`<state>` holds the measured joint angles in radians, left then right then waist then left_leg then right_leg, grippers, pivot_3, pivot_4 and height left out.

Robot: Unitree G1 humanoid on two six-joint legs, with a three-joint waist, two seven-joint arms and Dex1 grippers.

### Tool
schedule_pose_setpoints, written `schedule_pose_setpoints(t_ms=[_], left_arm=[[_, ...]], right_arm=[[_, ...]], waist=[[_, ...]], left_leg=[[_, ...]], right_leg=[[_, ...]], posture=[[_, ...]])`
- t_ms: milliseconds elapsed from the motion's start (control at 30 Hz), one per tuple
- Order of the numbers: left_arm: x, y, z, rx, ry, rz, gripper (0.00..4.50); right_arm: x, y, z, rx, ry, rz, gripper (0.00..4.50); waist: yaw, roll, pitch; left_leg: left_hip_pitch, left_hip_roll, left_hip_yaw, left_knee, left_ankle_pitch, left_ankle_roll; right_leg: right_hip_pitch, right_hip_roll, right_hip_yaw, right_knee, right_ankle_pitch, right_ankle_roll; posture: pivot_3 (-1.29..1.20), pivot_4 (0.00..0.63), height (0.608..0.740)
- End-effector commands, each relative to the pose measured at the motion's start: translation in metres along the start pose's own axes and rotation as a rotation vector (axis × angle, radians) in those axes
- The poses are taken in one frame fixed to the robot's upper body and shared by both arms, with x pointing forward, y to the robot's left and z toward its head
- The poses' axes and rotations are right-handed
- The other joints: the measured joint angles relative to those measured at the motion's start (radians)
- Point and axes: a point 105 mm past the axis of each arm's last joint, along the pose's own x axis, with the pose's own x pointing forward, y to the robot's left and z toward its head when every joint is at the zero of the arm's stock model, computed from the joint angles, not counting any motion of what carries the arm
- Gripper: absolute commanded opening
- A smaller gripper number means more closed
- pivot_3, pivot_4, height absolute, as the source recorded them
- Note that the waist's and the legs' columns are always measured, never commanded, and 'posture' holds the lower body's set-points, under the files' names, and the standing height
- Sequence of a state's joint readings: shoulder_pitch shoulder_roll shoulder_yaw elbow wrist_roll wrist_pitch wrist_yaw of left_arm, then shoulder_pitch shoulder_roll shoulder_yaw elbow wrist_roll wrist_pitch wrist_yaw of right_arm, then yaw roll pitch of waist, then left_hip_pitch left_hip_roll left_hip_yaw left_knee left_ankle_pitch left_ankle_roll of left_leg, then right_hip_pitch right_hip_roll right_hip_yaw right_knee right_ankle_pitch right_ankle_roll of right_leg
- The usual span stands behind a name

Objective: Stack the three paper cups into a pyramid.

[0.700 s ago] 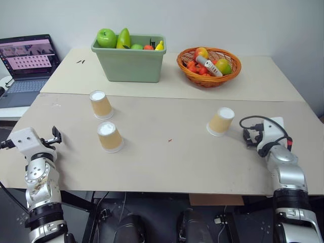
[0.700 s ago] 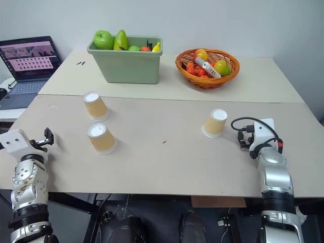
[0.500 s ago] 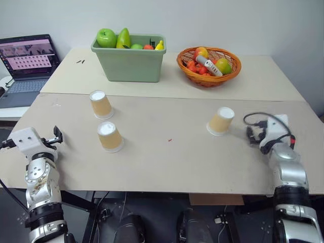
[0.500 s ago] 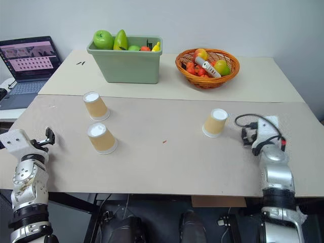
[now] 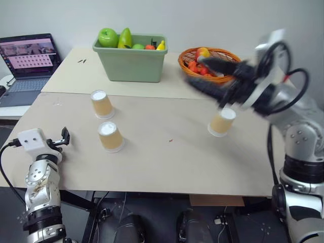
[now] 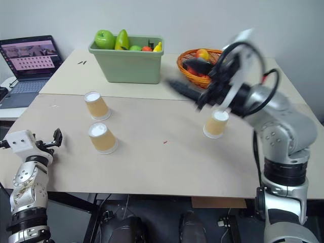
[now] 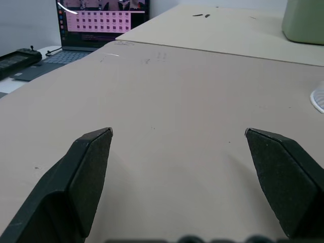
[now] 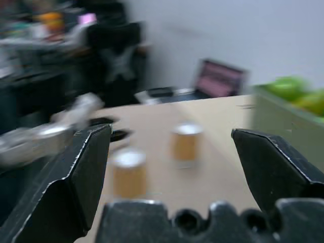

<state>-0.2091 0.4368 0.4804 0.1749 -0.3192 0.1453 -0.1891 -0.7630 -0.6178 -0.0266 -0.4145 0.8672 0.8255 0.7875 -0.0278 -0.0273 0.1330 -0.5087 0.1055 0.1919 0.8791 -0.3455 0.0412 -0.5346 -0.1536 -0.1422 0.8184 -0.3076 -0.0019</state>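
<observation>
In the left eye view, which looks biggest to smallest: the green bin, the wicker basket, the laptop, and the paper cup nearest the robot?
1. Green bin.
2. Wicker basket and laptop: similar, and both partly hidden or cut off, so unranked.
3. Paper cup, clearly smallest, though nearest the camera.

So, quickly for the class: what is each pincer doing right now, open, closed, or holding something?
Left pincer: open, holding nothing, low over the table.
Right pincer: open, holding nothing, raised above the table.
</observation>
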Motion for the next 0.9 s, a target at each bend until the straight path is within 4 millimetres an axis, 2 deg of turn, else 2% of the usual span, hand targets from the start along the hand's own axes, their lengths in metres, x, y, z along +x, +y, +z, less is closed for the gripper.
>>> schedule_pose_setpoints(t_ms=[33,100,167,333,467,533,733,900], left_arm=[[-0.005,-0.016,0.019,0.066,-0.035,-0.139,4.5],[-0.01,-0.024,0.023,0.079,-0.027,-0.221,4.5],[-0.023,-0.045,0.029,0.125,0.0,-0.423,4.5],[-0.06,-0.077,0.031,0.221,0.157,-0.84,4.5],[-0.076,-0.085,0.035,0.258,0.234,-1.002,4.5],[-0.075,-0.087,0.039,0.277,0.248,-1.041,4.5],[-0.051,-0.094,0.043,0.32,0.224,-1.075,4.5],[-0.035,-0.112,0.04,0.338,0.198,-1.152,4.5]], right_arm=[[0.002,0.013,-0.028,-0.013,0.141,0.08,4.42],[0.003,0.013,-0.047,-0.032,0.221,0.082,4.42],[0.005,0.005,-0.066,-0.054,0.278,0.042,4.42],[0.004,-0.012,-0.073,-0.06,0.273,-0.053,4.42],[0.0,-0.018,-0.075,-0.062,0.273,-0.092,4.42],[-0.001,-0.019,-0.074,-0.064,0.262,-0.106,4.42],[-0.002,-0.02,-0.073,-0.064,0.244,-0.14,4.42],[-0.004,-0.019,-0.072,-0.061,0.237,-0.157,4.42]], waist=[[0.007,0.0,0.0],[0.012,0.0,0.0],[0.011,-0.001,0.0],[0.011,0.0,0.0],[0.011,0.001,0.001],[0.012,0.001,0.001],[0.014,0.001,0.001],[0.013,0.001,0.001]], left_leg=[[0.0,0.0,0.0,0.001,0.0,0.001],[0.0,-0.001,-0.001,0.001,-0.001,0.001],[0.0,-0.001,-0.003,0.0,-0.001,0.001],[0.0,-0.002,-0.006,0.0,0.0,0.0],[0.0,-0.003,-0.006,-0.001,0.0,0.0],[0.0,-0.003,-0.007,0.0,0.0,0.0],[0.0,-0.005,-0.008,0.0,0.0,0.0],[-0.001,-0.006,-0.007,0.0,0.0,0.0]], right_leg=[[0.002,-0.001,-0.001,-0.001,0.0,0.001],[0.005,-0.002,-0.005,-0.004,0.001,0.001],[0.005,-0.002,-0.006,-0.004,0.001,0.001],[0.004,-0.005,-0.006,-0.001,0.0,0.002],[0.004,-0.006,-0.007,-0.001,-0.001,0.002],[0.004,-0.006,-0.008,-0.001,-0.001,0.002],[0.005,-0.007,-0.008,0.0,-0.002,0.003],[0.004,-0.007,-0.008,0.0,-0.003,0.003]], posture=[[0.0,0.15,0.656],[0.0,0.15,0.656],[0.0,0.15,0.656],[0.0,0.15,0.656],[0.0,0.15,0.656],[0.0,0.15,0.656],[0.0,0.15,0.656],[0.0,0.15,0.656]])
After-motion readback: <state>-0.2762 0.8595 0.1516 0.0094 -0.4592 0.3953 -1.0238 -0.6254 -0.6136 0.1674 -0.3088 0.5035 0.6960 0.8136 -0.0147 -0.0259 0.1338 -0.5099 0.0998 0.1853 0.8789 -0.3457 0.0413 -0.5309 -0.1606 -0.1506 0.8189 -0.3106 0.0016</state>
